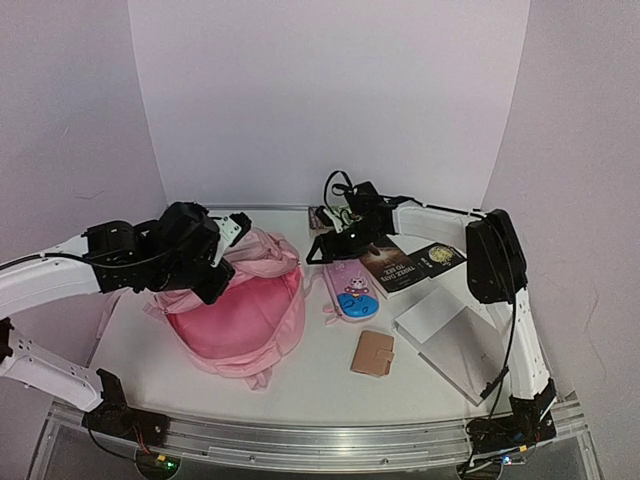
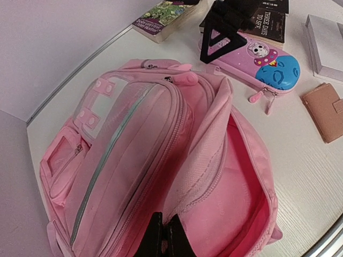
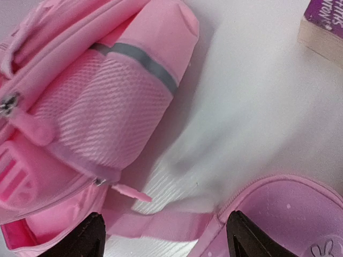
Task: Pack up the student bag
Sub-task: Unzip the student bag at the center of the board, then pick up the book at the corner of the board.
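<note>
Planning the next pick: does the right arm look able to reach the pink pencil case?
Probably yes: the right gripper hangs open over one end of the pencil case, nothing covering it.

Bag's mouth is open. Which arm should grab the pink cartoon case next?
Right. The right pincer hangs open at one end of the pink case. The left pincer is shut on the student bag rim, apparently propping it open.
</note>
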